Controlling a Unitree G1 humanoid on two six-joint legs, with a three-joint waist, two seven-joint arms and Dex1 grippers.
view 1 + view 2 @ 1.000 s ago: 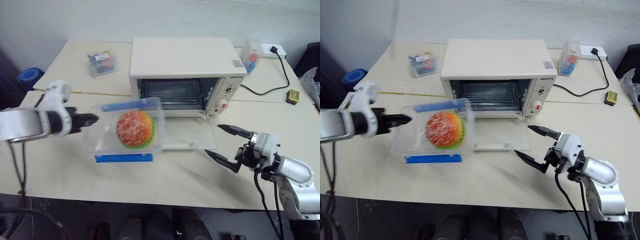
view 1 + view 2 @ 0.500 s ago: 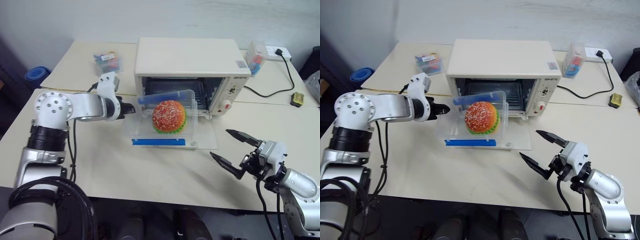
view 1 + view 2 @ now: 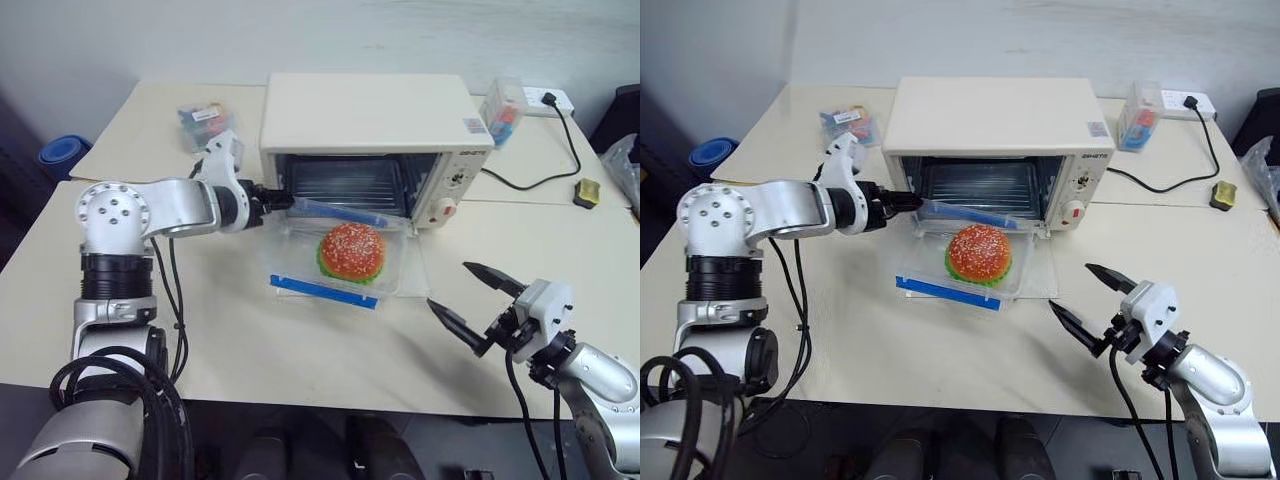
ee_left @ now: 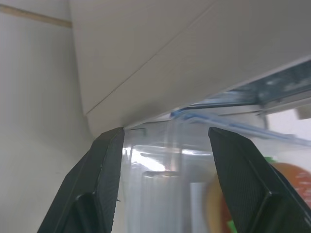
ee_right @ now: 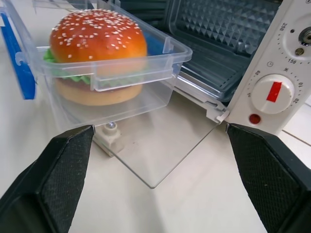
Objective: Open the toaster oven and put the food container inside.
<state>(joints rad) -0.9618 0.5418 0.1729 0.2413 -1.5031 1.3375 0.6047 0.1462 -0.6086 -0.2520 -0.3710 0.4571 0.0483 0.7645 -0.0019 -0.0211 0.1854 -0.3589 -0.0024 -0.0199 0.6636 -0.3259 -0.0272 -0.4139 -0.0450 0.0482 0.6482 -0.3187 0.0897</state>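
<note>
i'd put us past the halfway mark: the toaster oven (image 3: 997, 130) is already open, its glass door (image 5: 160, 145) folded flat onto the tabletop (image 3: 940, 360), so that part reads as done. the food container (image 3: 965, 262), with the toy burger (image 3: 979, 253) in it, sits on the lowered door right at the mouth of the oven, its far edge with one blue clip at the threshold and its near blue clip out toward me; it is not yet inside the cavity, so what's left, as i judge it, is pushing it in onto the rack. my left end effector (image 3: 902, 200) is at the container's left rear corner, beside the oven's left front edge; in the left wrist view its two fingers (image 4: 102, 170) stand apart with the clear container wall between them, so i read it as parted around the rim rather than clamped, though i can't tell if either finger touches the plastic. my right end effector (image 3: 1090, 298) is wide open and holding nothing, hovering over the tabletop to the right of the door, near but clear of the container, pointed toward it.
</note>
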